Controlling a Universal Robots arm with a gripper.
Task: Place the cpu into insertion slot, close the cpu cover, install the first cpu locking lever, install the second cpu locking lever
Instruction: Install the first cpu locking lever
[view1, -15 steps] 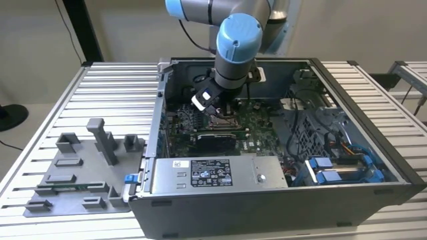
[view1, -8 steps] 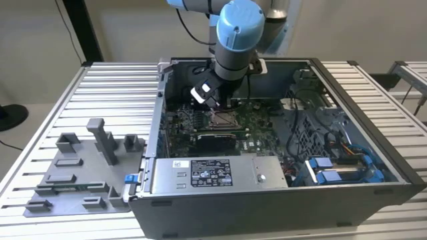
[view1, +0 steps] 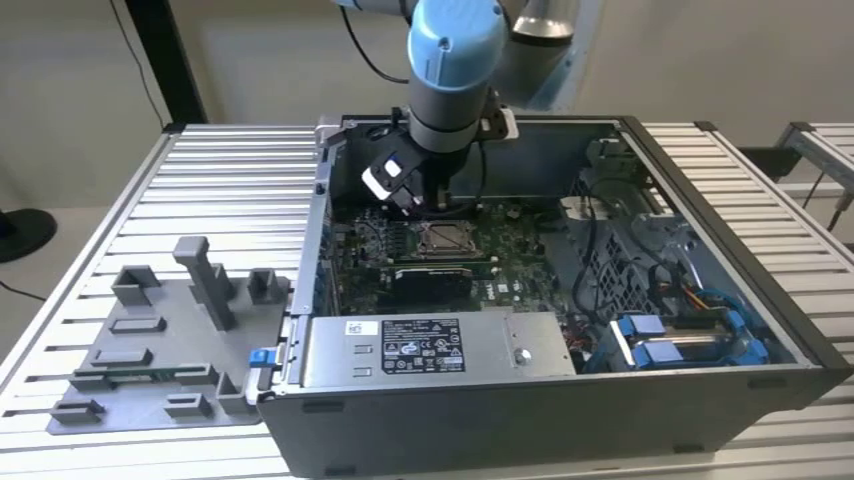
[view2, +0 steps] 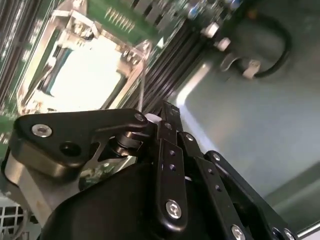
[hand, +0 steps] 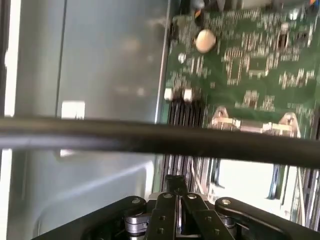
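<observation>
The cpu (view1: 445, 238) lies flat in the insertion slot (view1: 424, 247) on the green board inside the open computer case. The silvery cpu cover (view2: 35, 62) lies down around the bright cpu (view2: 87, 75). My gripper (view1: 416, 203) hangs just behind the slot's corner on the exterior view's left. Its black fingers are shut together in both wrist views (view2: 167, 111) (hand: 177, 184). A thin wire locking lever (view2: 143, 85) runs from the socket's corner to the fingertips. I cannot tell whether it is pinched or only touched.
A black cable (hand: 150, 137) crosses in front of the first wrist camera. Long dark slots (view2: 172, 57) and the grey case wall (view2: 240, 100) flank the gripper. A power supply (view1: 414, 345), blue drive brackets (view1: 681, 340) and a grey fixture plate (view1: 160, 340) lie nearby.
</observation>
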